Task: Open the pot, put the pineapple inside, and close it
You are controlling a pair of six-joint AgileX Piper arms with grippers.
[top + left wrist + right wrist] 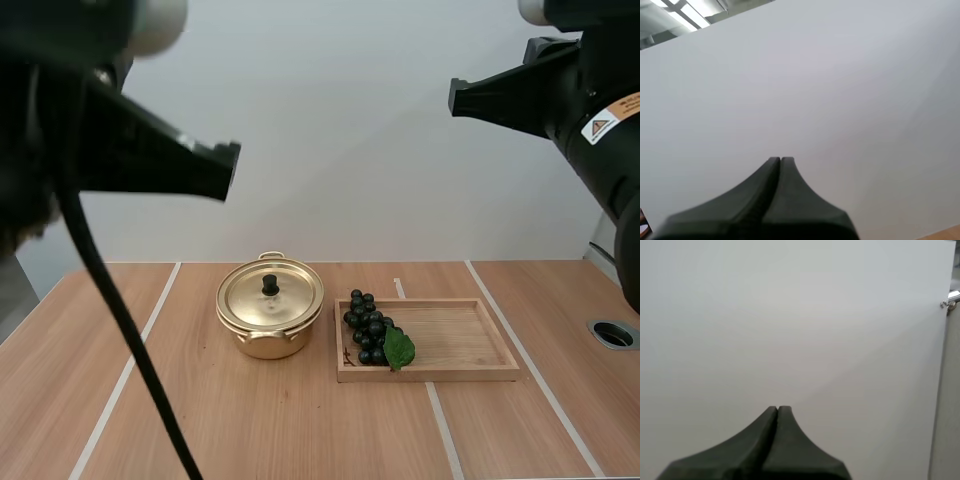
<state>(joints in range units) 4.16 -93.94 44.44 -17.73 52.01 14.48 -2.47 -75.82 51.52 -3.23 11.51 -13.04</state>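
Note:
A small gold pot (270, 320) stands on the wooden table, its lid (270, 295) with a black knob in place. To its right a bunch of dark grapes (372, 330) with a green leaf lies at the left end of a shallow wooden tray (470, 345). No pineapple is in sight. My left gripper (232, 170) is raised high above the table at the left, and in the left wrist view its fingers (780, 162) lie together as one dark wedge. My right gripper (452, 97) hangs high at the right, its fingers (777, 411) likewise shut on nothing.
A round metal-rimmed hole (612, 334) is set in the table at the far right. Pale seams run across the tabletop (300, 430). A plain white wall stands behind the table.

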